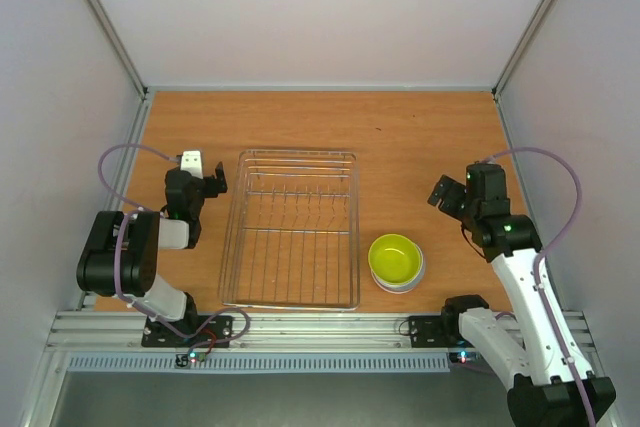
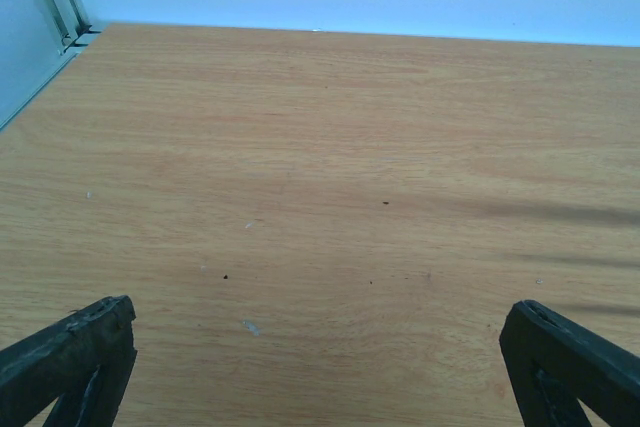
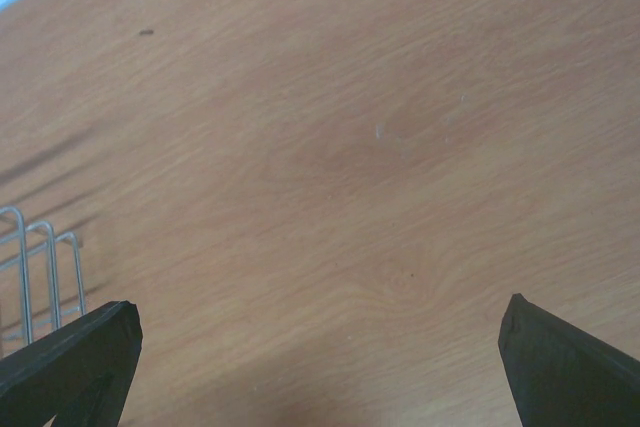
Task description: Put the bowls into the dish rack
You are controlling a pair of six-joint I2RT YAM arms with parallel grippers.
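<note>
The left gripper [image 1: 212,183] is held wide open, just left of the rack [image 1: 290,229]. Nothing is gripped and nothing is touched. In its wrist view the fingers [image 2: 75,352] are seen spread to the two bottom corners, with only bare table [image 2: 320,147] between them.

The right gripper [image 1: 443,193] is spread just as wide, out to the right of the rack and a little beyond the bowls [image 1: 398,282]. Between its fingers [image 3: 560,357] only wood is shown, and a corner of the rack's wire is caught at the left edge of that view. No contact is made there either.

The bowls are stacked on the table just right of the rack, by its near corner, outside it and apart from both grippers. A yellow-green bowl [image 1: 394,257] is seen on top, mouth up. A pale rim is shown beneath it, but how many lie under it cannot be told.
</note>
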